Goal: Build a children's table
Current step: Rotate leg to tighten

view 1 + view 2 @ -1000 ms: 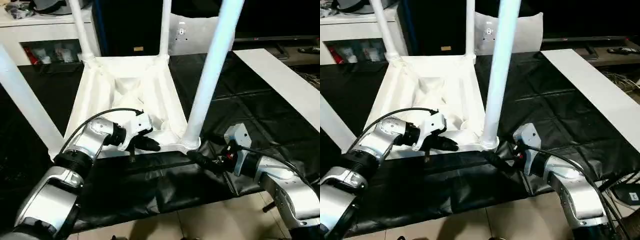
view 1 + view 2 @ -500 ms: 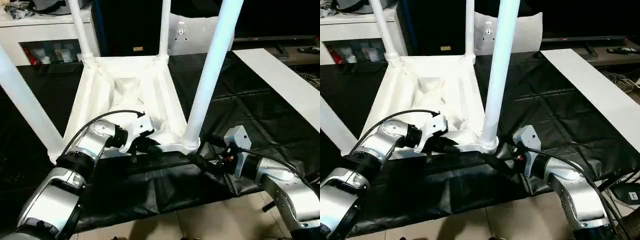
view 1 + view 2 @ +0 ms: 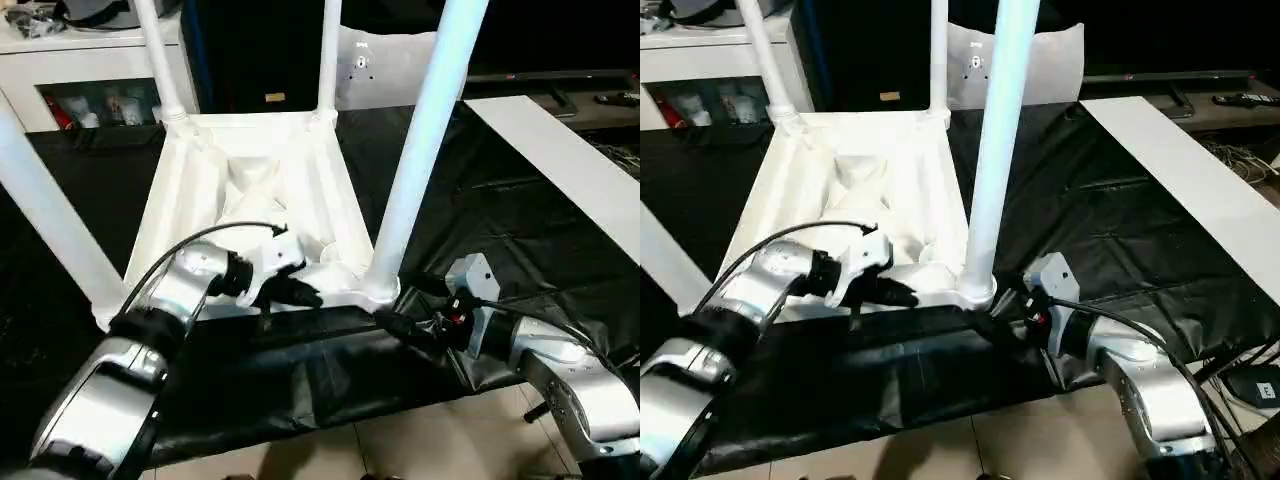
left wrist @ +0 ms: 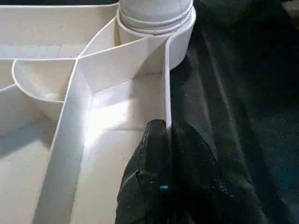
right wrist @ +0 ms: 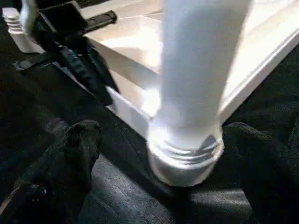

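On the black-covered desk (image 3: 520, 230), the upturned tabletop (image 3: 250, 190) has its near rim pinched by the left gripper (image 4: 166, 135); the right gripper (image 5: 154, 154) jaws spread wide around the near leg (image 3: 420, 150).

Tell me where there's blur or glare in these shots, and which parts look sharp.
Right wrist view: the near leg is soft and bluish, and the right gripper's fingers are blurred dark shapes. Left wrist view: the tabletop ribs are crisp, with a bright patch on the floor between them, where the left gripper clamps the rim. Left eye view: the left forearm is smeared.
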